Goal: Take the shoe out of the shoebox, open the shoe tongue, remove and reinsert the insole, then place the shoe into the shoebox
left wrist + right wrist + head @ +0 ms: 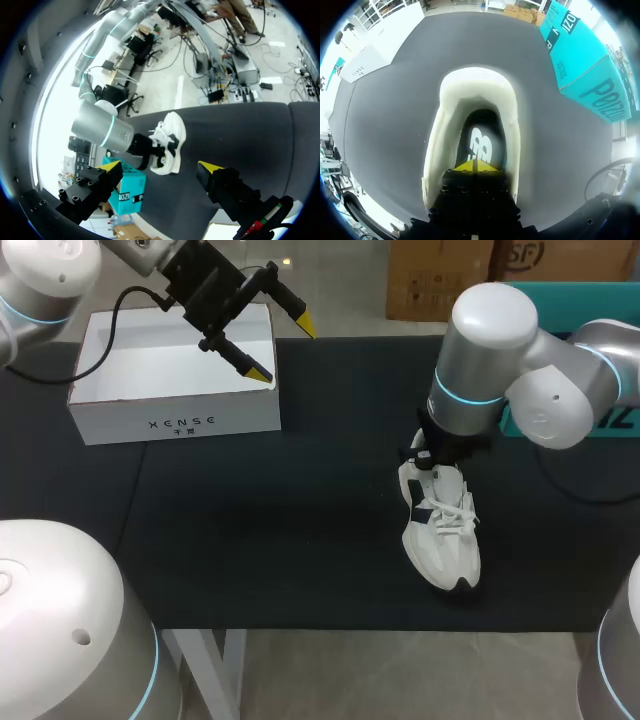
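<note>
Sitting in the heel hole of the shoe [442, 530], your right claw [472, 166] has its tips pinched together; the shoe lies at the right, toe pointing near, insole [479, 142] just under the tips.

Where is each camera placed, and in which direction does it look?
Head view: fixed above and behind the robot, looking down on the table; both arms show, left end effector by the box, right arm at the shoe.
Left wrist view: on the left wrist, looking across the table to the shoe and right arm; the open left end effector shows.
Right wrist view: on the right wrist, looking down into the shoe; the right end effector sits in the opening.
Shared: all three show the shoe.
</note>
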You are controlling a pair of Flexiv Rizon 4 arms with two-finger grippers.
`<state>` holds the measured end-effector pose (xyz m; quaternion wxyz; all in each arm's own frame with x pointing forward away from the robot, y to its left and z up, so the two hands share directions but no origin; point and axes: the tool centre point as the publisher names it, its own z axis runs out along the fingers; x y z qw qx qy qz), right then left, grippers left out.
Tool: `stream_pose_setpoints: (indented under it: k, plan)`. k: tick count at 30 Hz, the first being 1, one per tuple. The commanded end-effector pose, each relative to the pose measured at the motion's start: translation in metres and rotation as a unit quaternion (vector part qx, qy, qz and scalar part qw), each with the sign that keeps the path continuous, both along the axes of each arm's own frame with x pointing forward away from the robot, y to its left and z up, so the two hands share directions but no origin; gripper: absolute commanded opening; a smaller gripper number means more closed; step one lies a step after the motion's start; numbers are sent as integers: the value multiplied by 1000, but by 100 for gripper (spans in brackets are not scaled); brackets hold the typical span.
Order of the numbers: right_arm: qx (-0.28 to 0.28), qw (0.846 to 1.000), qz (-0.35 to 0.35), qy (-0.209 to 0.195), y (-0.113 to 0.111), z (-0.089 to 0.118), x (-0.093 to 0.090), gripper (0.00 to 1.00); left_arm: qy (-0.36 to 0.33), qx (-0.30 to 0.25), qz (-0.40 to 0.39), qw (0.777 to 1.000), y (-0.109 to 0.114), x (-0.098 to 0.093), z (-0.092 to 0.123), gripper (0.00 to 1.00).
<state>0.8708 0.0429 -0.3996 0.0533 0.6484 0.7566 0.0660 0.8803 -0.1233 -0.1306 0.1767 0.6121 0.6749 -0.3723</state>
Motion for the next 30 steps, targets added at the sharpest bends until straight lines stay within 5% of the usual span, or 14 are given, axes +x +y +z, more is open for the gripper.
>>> stream_pose_setpoints:
  k: [1,5,19,30]
  plan:
    - [-5,1000,2,20,9,-22,11,0,0,2,-1,1000,0,1,0,100]
    - [-3,1000,-2,23,8,-22,8,0,0,2,-1,1000,0,1,0,100]
    - [-3,1000,6,-2,10,35,-13,0,0,2,-1,1000,0,1,0,100]
    - [-2,999,-6,31,9,30,-33,0,0,2,-1,1000,0,1,0,100]
